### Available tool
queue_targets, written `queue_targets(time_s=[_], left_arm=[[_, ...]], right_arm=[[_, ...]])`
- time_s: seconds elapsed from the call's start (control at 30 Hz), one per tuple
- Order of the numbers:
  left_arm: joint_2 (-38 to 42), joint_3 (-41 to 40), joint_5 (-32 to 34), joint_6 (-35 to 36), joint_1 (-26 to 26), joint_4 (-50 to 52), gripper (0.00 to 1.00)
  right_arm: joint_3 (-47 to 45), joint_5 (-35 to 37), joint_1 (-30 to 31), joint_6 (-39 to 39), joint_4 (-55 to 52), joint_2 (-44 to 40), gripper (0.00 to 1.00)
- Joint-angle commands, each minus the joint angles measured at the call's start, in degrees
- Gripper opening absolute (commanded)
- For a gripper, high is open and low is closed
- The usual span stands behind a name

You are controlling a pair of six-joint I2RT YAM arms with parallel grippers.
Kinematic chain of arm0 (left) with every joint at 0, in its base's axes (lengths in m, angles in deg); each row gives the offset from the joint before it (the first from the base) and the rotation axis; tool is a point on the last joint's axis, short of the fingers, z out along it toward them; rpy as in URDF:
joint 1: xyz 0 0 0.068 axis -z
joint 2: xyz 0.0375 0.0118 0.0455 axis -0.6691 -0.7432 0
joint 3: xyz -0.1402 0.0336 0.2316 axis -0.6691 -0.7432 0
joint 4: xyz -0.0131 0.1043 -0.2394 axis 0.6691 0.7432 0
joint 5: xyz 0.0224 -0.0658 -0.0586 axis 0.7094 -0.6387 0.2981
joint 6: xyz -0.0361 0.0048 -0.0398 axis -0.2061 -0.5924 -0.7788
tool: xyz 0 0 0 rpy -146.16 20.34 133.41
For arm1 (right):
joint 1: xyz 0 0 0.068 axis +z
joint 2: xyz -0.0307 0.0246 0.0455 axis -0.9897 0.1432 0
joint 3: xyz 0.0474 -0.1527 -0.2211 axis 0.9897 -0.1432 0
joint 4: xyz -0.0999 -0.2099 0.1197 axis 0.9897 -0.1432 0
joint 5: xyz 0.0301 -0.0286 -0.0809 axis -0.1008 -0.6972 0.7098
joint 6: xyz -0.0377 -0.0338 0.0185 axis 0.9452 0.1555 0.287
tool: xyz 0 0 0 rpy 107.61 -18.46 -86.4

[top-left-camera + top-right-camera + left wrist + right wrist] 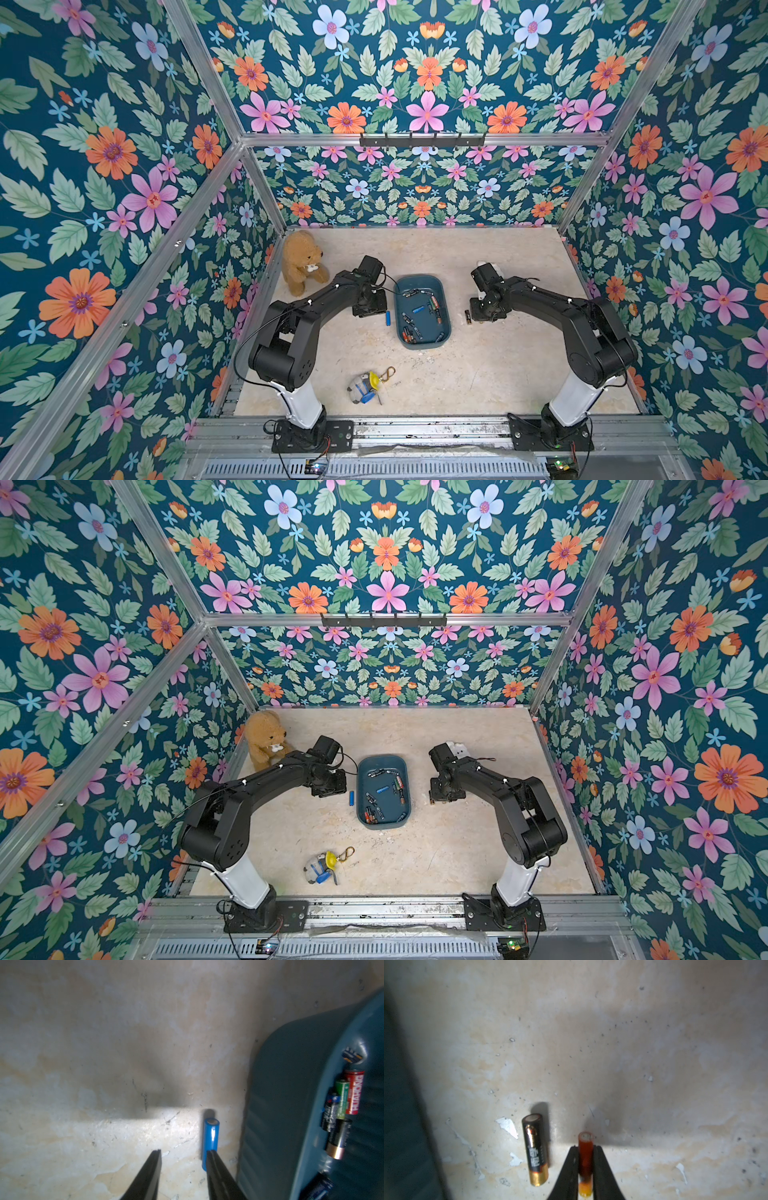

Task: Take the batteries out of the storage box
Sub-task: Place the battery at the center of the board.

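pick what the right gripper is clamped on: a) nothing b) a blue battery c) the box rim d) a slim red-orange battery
d: the right wrist view shows the right gripper shut on the slim red-orange battery, with a black-and-gold battery lying loose beside it.

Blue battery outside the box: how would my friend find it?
Find the teal storage box on the table. Just outside its wall on the teddy bear's side lies the blue battery. Another blue one lies inside the box; this one lies on bare table.
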Motion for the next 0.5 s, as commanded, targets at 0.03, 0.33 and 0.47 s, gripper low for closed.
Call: queue_targets(time_s=[0.03,0.33,0.47], left_arm=[[-0.4,0.1,-0.2,0.2,0.0,0.7,0.42],[-0.5,0.1,-0.3,0.2,0.0,0.6,0.42],[-0.5,0.0,-0.3,0.1,0.0,0.6,0.42]], right_arm=[[0.2,0.1,0.0,0.6,0.3,0.5,0.17],[-0.2,-0.2,0.0,0.5,0.8,1.2,0.17],[-0.3,-0.1,0.1,0.5,0.8,1.3,0.18]])
